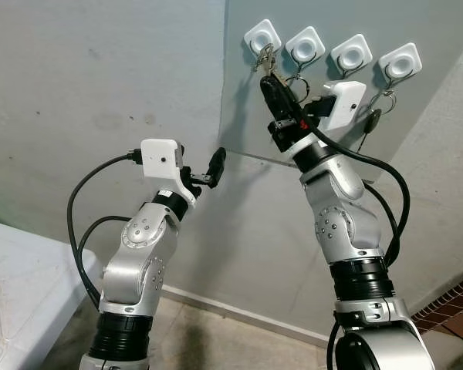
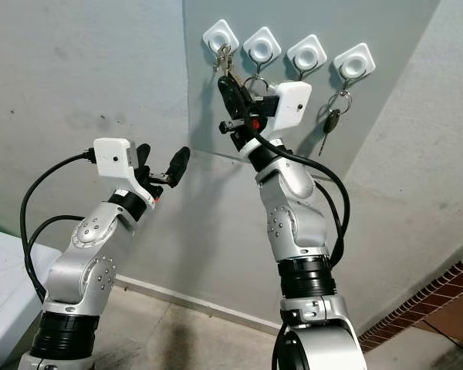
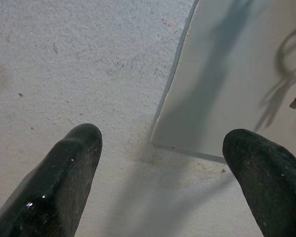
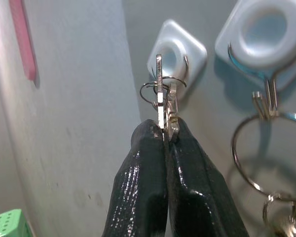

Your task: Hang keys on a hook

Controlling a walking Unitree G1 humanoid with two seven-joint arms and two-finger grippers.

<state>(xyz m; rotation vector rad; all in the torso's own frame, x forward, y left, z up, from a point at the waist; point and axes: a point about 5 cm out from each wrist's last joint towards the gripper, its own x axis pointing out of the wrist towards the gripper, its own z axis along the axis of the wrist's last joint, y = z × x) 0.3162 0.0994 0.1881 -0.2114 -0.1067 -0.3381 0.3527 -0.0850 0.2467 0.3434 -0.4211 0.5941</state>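
Right claw pinches the keys by their flat blades, ring up at the leftmost hook on the wall; small, stiff, slick metal, so a firm blade grip seems wise, while left claw gapes empty.

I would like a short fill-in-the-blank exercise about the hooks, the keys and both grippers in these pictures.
1. The panel carries ____ white hooks.
2. The right gripper has its jaws ____ on the keys.
3. The left gripper has its jaws ____.
4. The black-headed key hangs under the hook farthest to the robot's ____.

Missing words: four; shut; open; right
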